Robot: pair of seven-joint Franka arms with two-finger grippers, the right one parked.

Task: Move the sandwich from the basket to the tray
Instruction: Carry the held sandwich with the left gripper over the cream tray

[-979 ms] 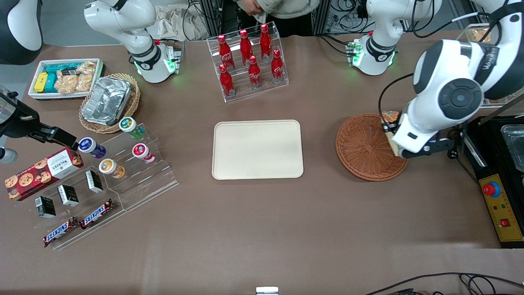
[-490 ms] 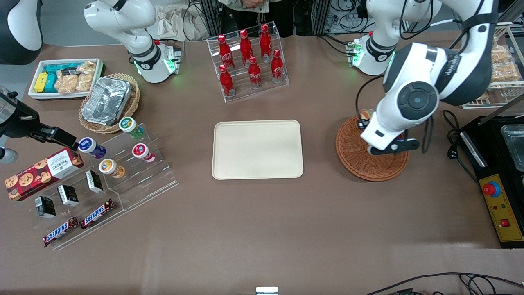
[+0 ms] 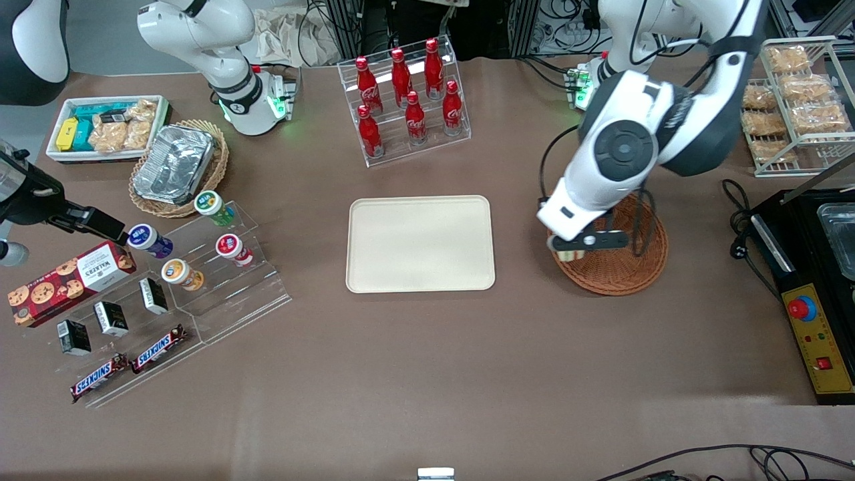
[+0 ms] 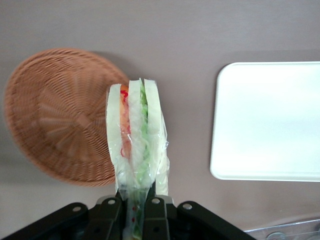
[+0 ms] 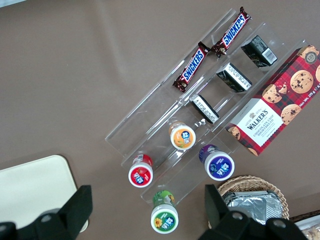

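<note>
So the left arm's black two-finger gripper [image 4: 139, 202] has its fingers pinched tight on the plastic-wrapped triangular sandwich [image 4: 136, 145], white bread with red, orange and green filling, and the wedge sticks straight out from between the fingertips. It's clearly up in the air, not resting on anything. In the wrist view the round reddish-brown wicker basket [image 4: 55, 117] sits below it to one side and the flat cream-beige rectangular tray [image 4: 267, 120] to the other, with bare brown tabletop [image 4: 190, 30] between the two.

From the front camera the gripper [image 3: 576, 248] hangs over the basket's [image 3: 618, 270] edge on the side toward the tray [image 3: 420, 244], and you only catch a small pale bit of the sandwich [image 3: 568, 254] poking out under the white arm. Basket and tray are near each other but not touching.

Other stuff on the table: a clear acrylic rack of red cola bottles [image 3: 405, 100] farther from the front camera than the tray, and a tan wicker basket with a foil container [image 3: 176, 166] toward the parked arm's end.
</note>
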